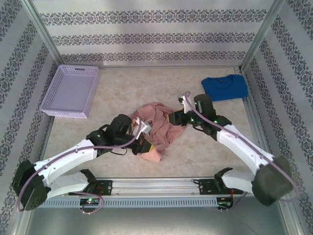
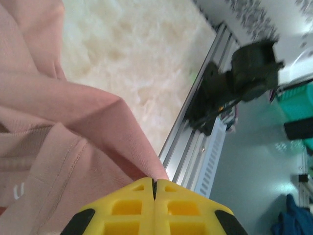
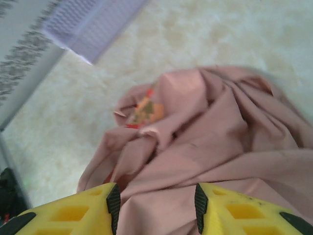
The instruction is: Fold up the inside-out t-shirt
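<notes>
**Item 1: inside-out t-shirt**. Salmon-pink cotton, bunched in a loose heap on the worktop between the two end effectors, no part yet laid flat. Seam lines face outward. A small orange-yellow print shows in a crease on the far side of the heap, ahead of the right end effector.

**Item 2: left end effector**. Yellow jaws pressed together. A fold of pink cloth runs taut to a point right at their meeting line, so it appears pinched there. Judged purpose: to anchor one edge or corner so the heap can be drawn out.

**Item 3: right end effector**. Jaws parted to a moderate gap and holding nothing. The cloth lies just ahead of and beneath the gap; contact cannot be told. Judged purpose: placed over the heap to take a fresh hold opposite the left one.

**Item 4: lilac basket**. Well beyond the left end effector, toward the far left corner, apart from the garment.

**Item 5: blue t-shirt**. Flat and squared, beyond the right end effector and apart from it.

**Status.** Early stage; the garment needs spreading before any fold.
</notes>
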